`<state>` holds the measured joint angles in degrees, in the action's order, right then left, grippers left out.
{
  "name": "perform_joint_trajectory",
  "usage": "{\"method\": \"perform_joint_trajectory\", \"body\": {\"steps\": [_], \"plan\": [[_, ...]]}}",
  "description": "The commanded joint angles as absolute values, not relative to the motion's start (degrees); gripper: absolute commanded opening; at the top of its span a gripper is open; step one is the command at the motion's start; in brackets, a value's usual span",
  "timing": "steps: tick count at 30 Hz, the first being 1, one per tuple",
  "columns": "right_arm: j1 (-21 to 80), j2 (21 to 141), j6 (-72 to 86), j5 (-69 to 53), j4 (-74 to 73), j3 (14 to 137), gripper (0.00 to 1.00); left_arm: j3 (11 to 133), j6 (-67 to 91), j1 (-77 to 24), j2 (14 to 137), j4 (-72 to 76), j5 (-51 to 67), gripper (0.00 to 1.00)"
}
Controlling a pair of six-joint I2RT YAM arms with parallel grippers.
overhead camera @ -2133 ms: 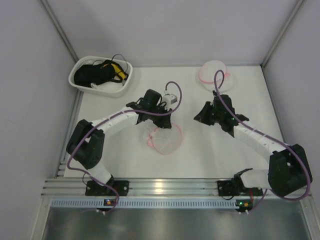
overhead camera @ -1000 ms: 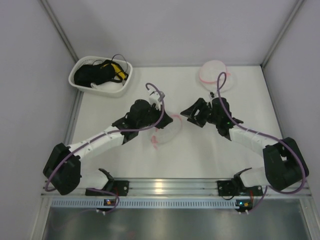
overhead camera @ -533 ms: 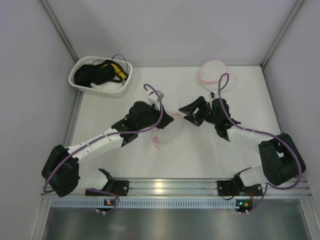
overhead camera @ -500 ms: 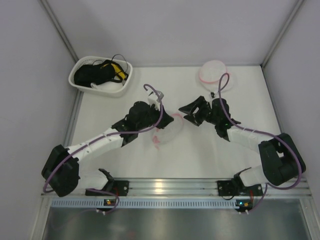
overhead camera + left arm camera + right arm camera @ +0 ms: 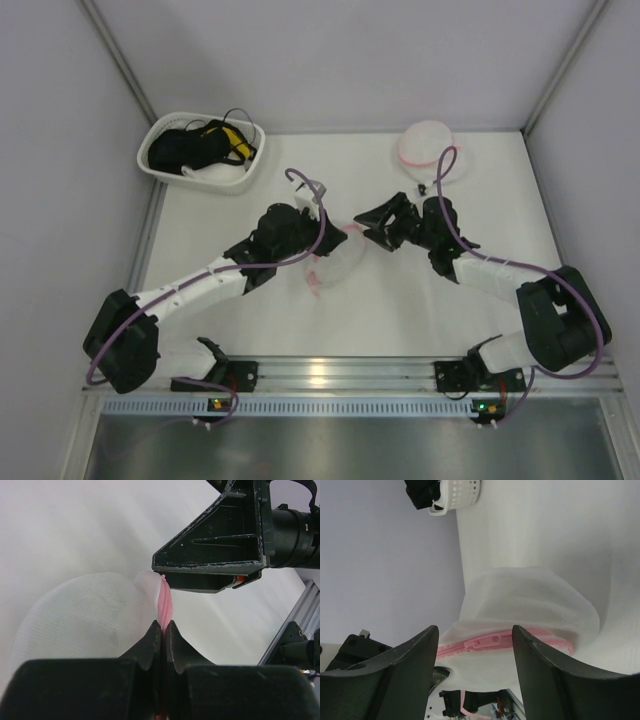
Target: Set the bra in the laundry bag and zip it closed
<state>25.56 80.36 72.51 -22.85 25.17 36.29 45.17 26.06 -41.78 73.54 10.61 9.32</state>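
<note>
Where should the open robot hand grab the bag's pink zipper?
Probably pinch the small pink zipper pull on the rim of the laundry bag, straight ahead from the right hand: it sits between the open fingers, while the left hand pinches the rim.

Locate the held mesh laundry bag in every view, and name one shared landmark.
Top external: laundry bag, near picture centre.
Left wrist: left of centre, rim pinched by the left hand.
Right wrist: centre, framed by the open right hand.
Shared landmark: its pink zipper, seen in all three.
</note>
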Motion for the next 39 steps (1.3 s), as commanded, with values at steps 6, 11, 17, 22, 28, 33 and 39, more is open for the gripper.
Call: {"method": "perform_joint_trajectory", "body": {"steps": [6, 11, 17, 22, 28, 33, 39], "plan": [[26.3, 80.9, 73.0, -23.6, 29.0, 37.6, 0.51, 44.7, 26.9, -42.1, 74.0, 16.7, 9.3, 0.0], [26.3, 81.2, 73.3, -23.3, 29.0, 37.6, 0.39, 44.7, 26.9, -42.1, 74.1, 16.7, 9.6, 0.0], [26.3, 80.9, 72.0, -21.9, 27.3, 38.2, 0.32, 44.4, 26.8, -42.3, 73.7, 16.7, 9.5, 0.0], [26.3, 80.9, 70.3, -21.3, 24.7, 38.8, 0.23, 44.1, 26.7, -42.5, 73.6, 16.6, 9.4, 0.0], [26.3, 80.5, 67.9, -20.2, 21.7, 39.5, 0.11, 43.9, 26.6, -42.5, 73.3, 16.6, 8.8, 0.0], [26.3, 80.6, 67.0, -20.1, 21.1, 40.1, 0.02, 43.7, 26.7, -42.5, 73.0, 16.7, 8.7, 0.0], [26.3, 80.4, 61.5, -15.9, 15.4, 41.6, 0.0, 43.6, 28.2, -42.5, 70.6, 16.6, 2.9, 0.0]]}}
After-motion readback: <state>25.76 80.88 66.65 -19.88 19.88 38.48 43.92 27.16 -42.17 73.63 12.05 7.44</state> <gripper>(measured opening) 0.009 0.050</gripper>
